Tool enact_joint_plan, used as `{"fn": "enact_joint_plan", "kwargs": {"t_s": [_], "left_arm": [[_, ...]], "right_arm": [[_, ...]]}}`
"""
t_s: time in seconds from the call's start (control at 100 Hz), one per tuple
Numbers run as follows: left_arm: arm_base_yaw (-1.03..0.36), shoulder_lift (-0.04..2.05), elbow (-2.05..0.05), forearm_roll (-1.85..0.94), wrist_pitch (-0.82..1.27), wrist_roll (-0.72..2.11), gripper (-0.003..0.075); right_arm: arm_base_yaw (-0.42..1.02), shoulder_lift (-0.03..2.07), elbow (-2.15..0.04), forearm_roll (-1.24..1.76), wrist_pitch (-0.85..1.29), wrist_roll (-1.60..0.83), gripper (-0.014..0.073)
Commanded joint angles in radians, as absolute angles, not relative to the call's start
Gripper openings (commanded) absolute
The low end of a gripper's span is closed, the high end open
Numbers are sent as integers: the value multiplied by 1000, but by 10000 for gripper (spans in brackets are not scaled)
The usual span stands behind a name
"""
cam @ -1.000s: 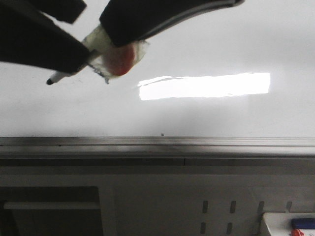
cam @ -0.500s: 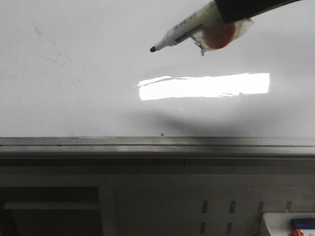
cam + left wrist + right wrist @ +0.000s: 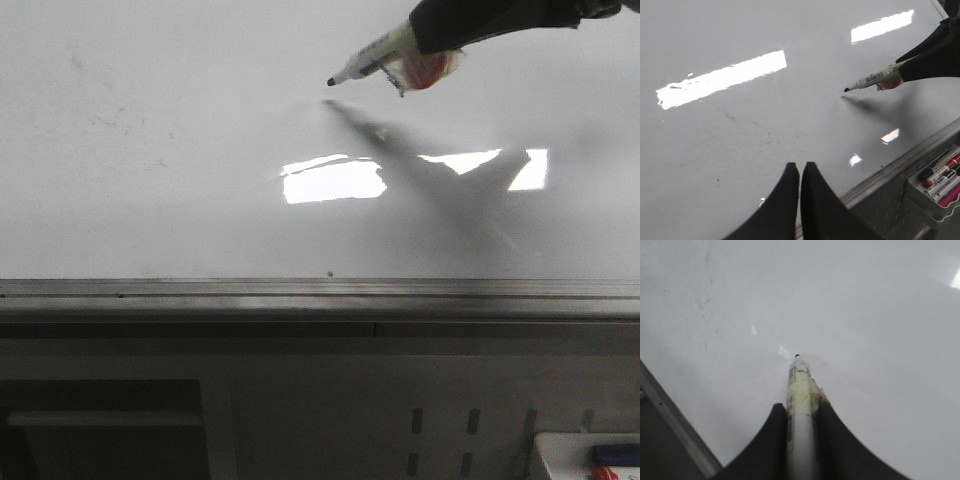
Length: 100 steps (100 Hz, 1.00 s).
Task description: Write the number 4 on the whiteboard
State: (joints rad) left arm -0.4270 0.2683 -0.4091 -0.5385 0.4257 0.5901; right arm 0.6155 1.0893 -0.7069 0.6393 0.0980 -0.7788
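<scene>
Marker (image 3: 365, 62) pinched tight in the right hand (image 3: 801, 412), both dark fingers (image 3: 832, 440) pressed against the white barrel, a band of yellowish tape and a patch of red wrapped round it just ahead of the grip. The black tip points down and to the left in the front view, hanging right above the whiteboard (image 3: 150, 200), its own dark shadow meeting it almost at the point; whether tip and board actually touch, I cannot tell. The board lies flat and glossy, throwing back bright strips of ceiling light, with only faint smudges and specks over on its left part. No stroke of the number 4 shows on it anywhere, the surface under the tip is bare white.

Over to the left hand (image 3: 800, 172): closed, its two black fingers (image 3: 785, 200) pressed together with nothing between them, hovering over the near part of the board, well apart from the marker. Along the board's near edge runs the grey metal rail (image 3: 320, 295), and past that, in the left wrist view, a small tray (image 3: 935, 185) holds spare markers in blue, red and pink beside a grey perforated panel (image 3: 460, 430).
</scene>
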Motion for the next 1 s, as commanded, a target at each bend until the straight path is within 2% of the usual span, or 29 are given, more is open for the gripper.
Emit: {"fn": "enact_joint_plan", "kwargs": {"t_s": [0.0, 0.32, 0.55, 0.68, 0.99], "left_arm": [[-423, 273, -434, -578, 352, 581, -20], [-423, 273, -434, -580, 354, 581, -20], [-423, 273, -434, -581, 354, 581, -20], [-423, 273, -434, -585, 354, 581, -20], [-423, 273, -434, -592, 354, 581, -20]], "right_arm": [[603, 1099, -731, 647, 0, -788, -62], [532, 1147, -733, 647, 38, -788, -62], [532, 1159, -733, 664, 96, -786, -61], [558, 1193, -733, 708, 162, -786, -61], [673, 1261, -733, 740, 150, -786, -61]]}}
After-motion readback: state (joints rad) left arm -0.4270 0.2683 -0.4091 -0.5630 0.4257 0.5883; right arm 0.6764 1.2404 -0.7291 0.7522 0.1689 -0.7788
